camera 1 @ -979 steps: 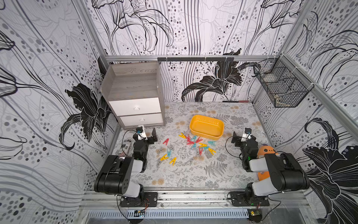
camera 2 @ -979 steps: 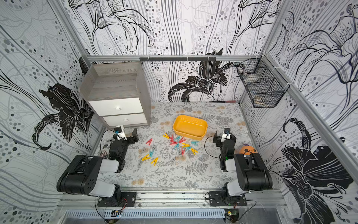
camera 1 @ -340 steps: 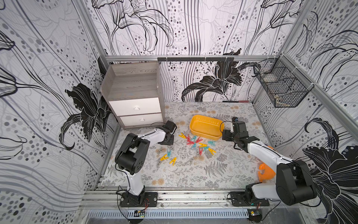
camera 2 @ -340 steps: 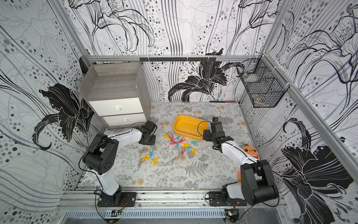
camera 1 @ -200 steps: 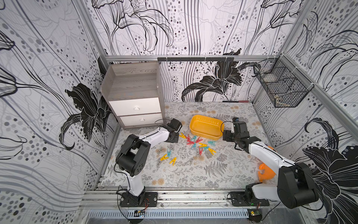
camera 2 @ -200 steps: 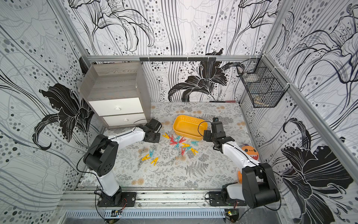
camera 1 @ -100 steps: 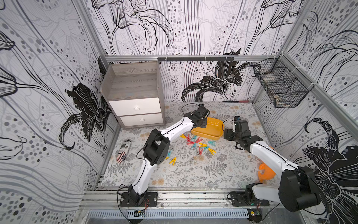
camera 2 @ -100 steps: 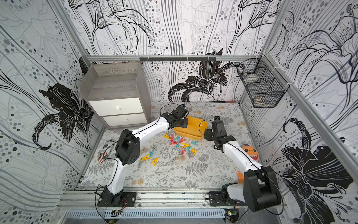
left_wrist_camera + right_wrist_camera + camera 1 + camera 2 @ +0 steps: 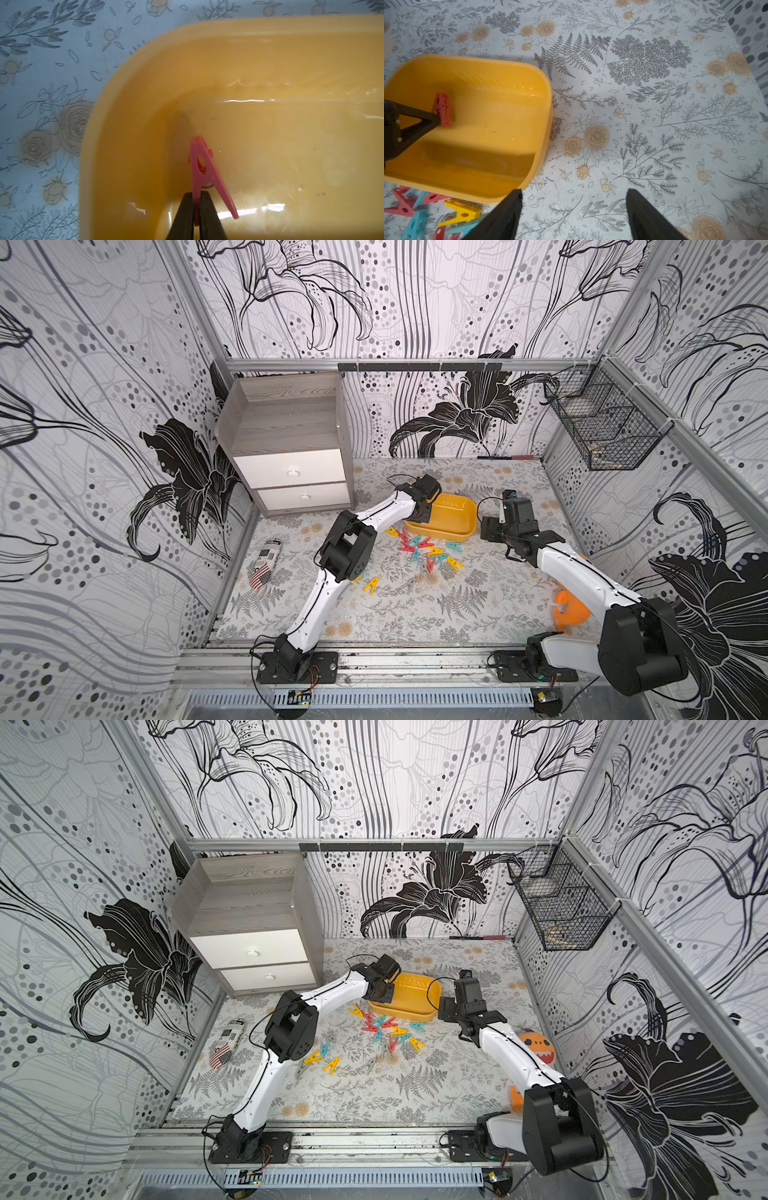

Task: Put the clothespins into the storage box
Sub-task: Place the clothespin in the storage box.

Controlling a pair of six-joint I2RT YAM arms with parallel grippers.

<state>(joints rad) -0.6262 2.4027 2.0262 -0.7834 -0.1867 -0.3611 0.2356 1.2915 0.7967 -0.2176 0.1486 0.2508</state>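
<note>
Status: 0 pins resting in the storage box (image 9: 455,516). Its floor looks bare in both wrist views. The box sits toward the back middle of the table (image 9: 374,614), between my 2 arms.

1 pin is in hand. My left gripper (image 9: 196,195) is clamped on a pink clothespin (image 9: 212,176), inside the box outline near the rounded corner at the end closest to the cabinet (image 9: 291,439). Not released yet.

The other clothespins (image 9: 424,551) lie loose on the table. The main cluster is just in front of the box, and a few yellow, teal and grey ones lie nearer my left arm. I count roughly 18, but some overlap, so that's not exact. My read: barely started.

My right gripper (image 9: 573,192) has its jaws spread wide and holds nothing. It hovers over the table just beside the box's corner. 1 fingertip looks right at the rim, but it's well above it and doesn't touch.

Held pin orientation:
- I pinch 1 handle leg only. The other leg splays free to the side.
- The closed nose points away from my fingertips, toward the box corner.
- In the left wrist view the long axis looks roughly in line with my fingers. In the right wrist view it looks more crosswise, so the true angle is unclear.
- I can't tell whether the nose touches the floor.

The loose pins share no common axis.
</note>
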